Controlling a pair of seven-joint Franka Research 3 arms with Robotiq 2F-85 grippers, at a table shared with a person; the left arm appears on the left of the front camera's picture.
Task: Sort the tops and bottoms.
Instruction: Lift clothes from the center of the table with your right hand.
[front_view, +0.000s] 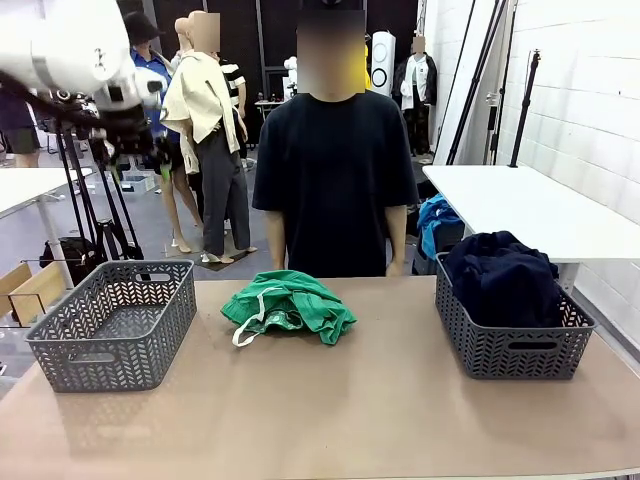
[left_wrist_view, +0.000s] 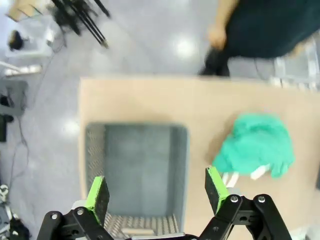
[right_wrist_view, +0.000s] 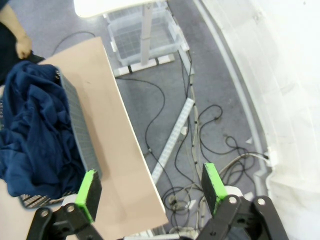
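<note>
**Kid:** What is the room like?

**Me:** I work at a long tan table (front_view: 330, 410). A person in a black T-shirt (front_view: 335, 180) stands at the far side, at 12 o'clock from me. The floor behind is grey and shiny.

**Kid:** Where are the clothes?

**Me:** A bright green garment (front_view: 290, 305) lies bunched up in the middle of the table, toward the far edge. It is soft and wrinkly, and a white cord (front_view: 250, 330) loops out of it at about 7 o'clock. From my left wrist it looks like a fuzzy green lump (left_wrist_view: 257, 145) at 3 o'clock.

**Kid:** And the dark ones?

**Me:** Dark navy clothes (front_view: 500, 275) are heaped in the grey basket on the right (front_view: 510, 350), at 3 o'clock from the green one. They pile up over the rim (right_wrist_view: 35, 135).

**Kid:** And the other basket?

**Me:** The grey basket on the left (front_view: 115, 325) sits at 9 o'clock from the green one.

**Kid:** What are your hands doing?

**Me:** My left gripper (left_wrist_view: 157, 192) hangs above the left basket, fingers spread wide, holding nothing. My right gripper (right_wrist_view: 152, 187) is spread wide too, holding nothing, up over the table's edge and the floor cables (right_wrist_view: 200, 135).
</note>
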